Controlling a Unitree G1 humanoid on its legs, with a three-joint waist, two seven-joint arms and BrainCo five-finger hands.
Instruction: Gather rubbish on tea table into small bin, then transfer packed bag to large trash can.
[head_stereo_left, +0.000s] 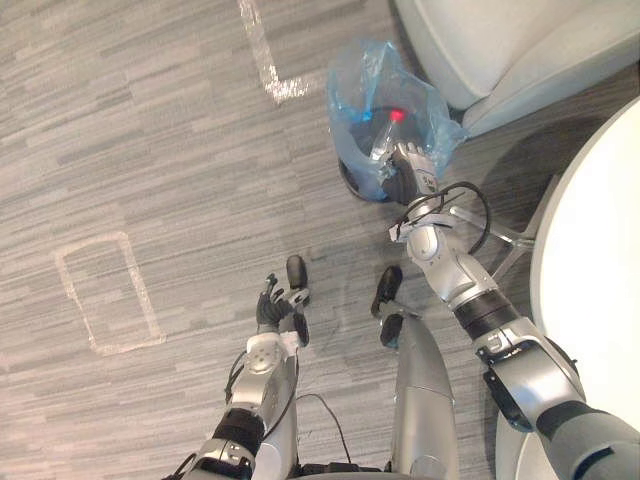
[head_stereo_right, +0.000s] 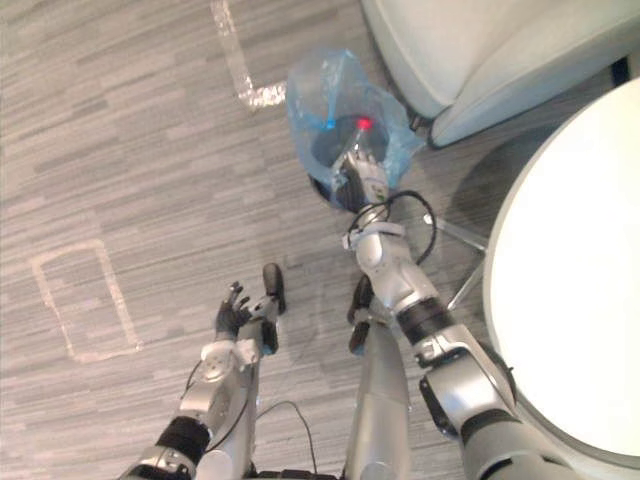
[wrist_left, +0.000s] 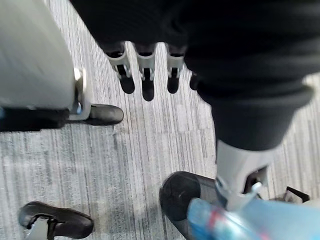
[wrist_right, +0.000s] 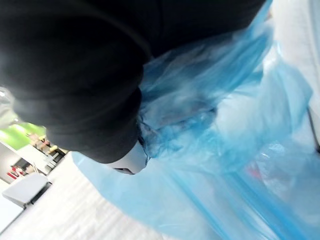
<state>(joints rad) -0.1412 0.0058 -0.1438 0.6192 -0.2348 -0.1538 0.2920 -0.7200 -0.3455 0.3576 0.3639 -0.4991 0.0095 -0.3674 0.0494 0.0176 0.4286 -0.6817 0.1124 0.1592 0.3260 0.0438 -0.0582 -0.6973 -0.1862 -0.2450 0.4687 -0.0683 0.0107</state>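
Carpet (head_stereo_left: 150, 120) is carrying the bin (head_stereo_left: 352, 183); your right hand (head_stereo_left: 408, 162) is reaching into its blue bag (head_stereo_left: 365, 75), grip impossible to tell, left hand (head_stereo_left: 272, 308) dangling spread. Yanking sideways, you are risking tipping the bin or tearing the bag.

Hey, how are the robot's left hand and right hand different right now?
The left hand hangs close to the robot over the floor, while the right hand is stretched forward to the blue bag lining the small bin. The left hand's fingers are straight and touch nothing, whereas the right hand is in among the bag's plastic. Both hands wear a dark ribbed cover.
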